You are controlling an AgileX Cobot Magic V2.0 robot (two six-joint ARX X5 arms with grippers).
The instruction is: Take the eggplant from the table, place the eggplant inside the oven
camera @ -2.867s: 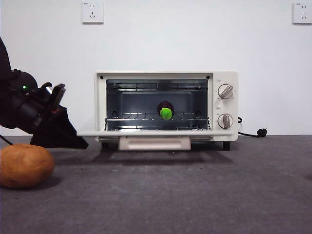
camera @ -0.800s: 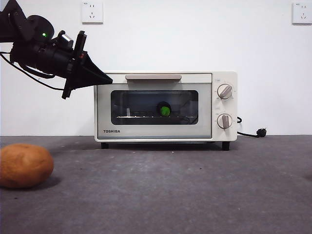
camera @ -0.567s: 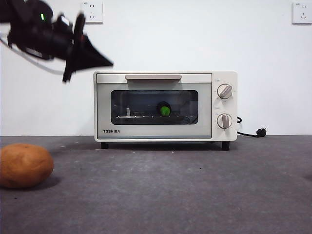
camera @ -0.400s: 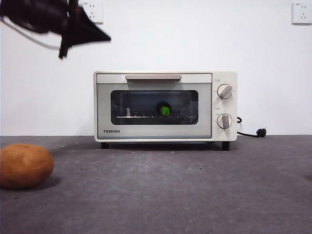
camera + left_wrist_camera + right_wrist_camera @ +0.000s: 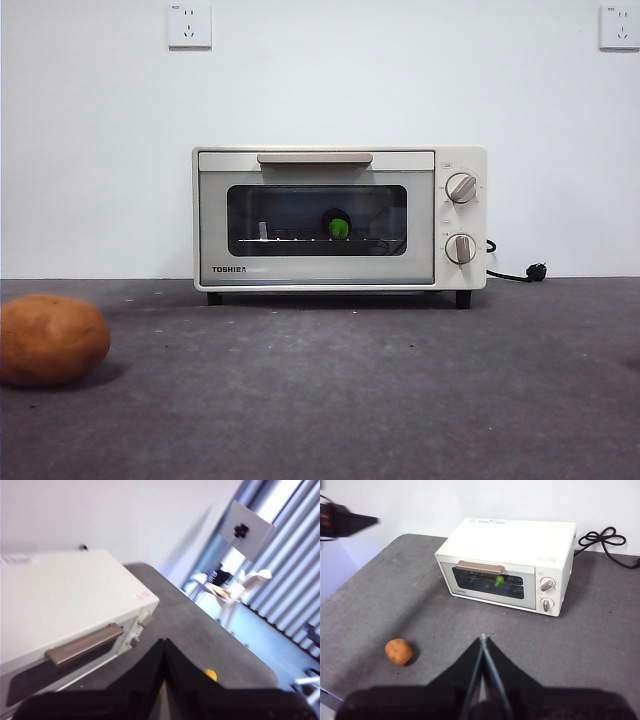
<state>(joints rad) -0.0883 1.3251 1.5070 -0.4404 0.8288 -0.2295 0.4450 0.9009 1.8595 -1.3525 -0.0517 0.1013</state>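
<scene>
Sitting nearest the front camera, at the left edge of the table [image 5: 400,400], is a round orange-brown potato [image 5: 50,340], well apart from everything else on the dark grey felt. Farther back, close to the white wall, stands the oven [image 5: 340,218] with its door shut, the beige bar handle [image 5: 314,158] across the top of the door and two round knobs [image 5: 461,188] stacked on its right side. Through the dark glass window the eggplant [image 5: 339,227] shows on the wire rack inside, its bright green stem cap facing the glass and the purple body mostly lost in the dark behind it. A black power cord [image 5: 515,273] trails from the oven's right side along the base of the wall, and two wall sockets [image 5: 190,25] sit high above. The right gripper [image 5: 483,645] hangs high over the table in front of the oven, its jaws pressed together and holding nothing. The left gripper [image 5: 164,647] is raised near the oven's handle side, jaws likewise closed on nothing.
</scene>
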